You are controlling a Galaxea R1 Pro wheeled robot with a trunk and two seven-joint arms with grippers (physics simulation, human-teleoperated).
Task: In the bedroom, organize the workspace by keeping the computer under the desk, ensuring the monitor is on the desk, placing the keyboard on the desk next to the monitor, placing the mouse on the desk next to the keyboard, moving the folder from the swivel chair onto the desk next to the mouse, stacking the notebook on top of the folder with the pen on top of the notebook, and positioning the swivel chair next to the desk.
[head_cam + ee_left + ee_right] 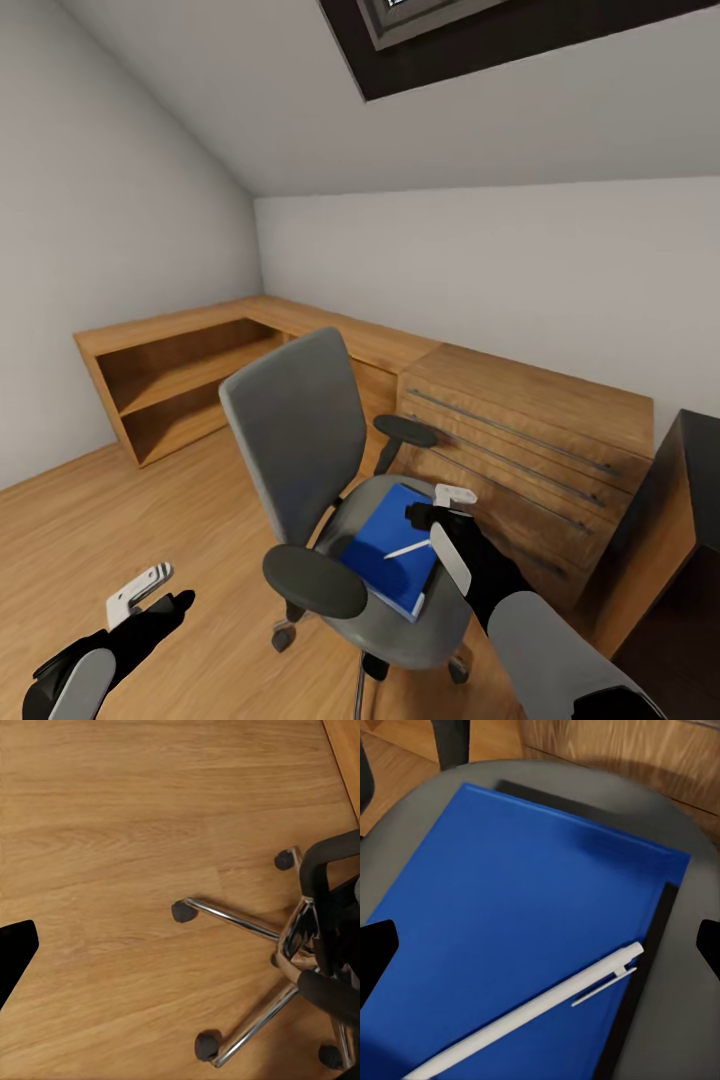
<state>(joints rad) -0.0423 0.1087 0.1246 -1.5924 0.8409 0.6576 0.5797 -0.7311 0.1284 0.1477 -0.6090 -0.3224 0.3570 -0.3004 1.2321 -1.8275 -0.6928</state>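
- Left gripper (150, 590) hung low over the wood floor (120, 520), beside the chair; how far its fingers stood apart I couldn't tell, and nothing was in them.
- Left wrist view showed the swivel chair's star base (289, 945) and casters on the planks, so the chair would likely roll if pushed sideways.
- Swivel chair (300, 440) stood mid-room in front of the light-wood drawer chest (520, 450); the black table (690, 470) showed at the right edge, with the chair not yet next to it.
- Folder (510, 915) lay flat on the grey seat (690, 847). It looked thin, stiffish and smooth-covered, so probably light but slippery. Best hold: pinch an edge that overhangs the seat, not the flat face.
- A dark thin slab, likely the notebook (649, 945), peeked out under the folder along two edges. It would probably drag along if the folder were slid.
- Pen (540, 1009) lay loose on the folder, slanted across a corner. Light, rigid and round, so it would roll off if the folder tipped. Take it first, across the barrel near the middle.
- Right gripper (448, 528) hovered just above the folder and pen, fingers spread wide and empty.
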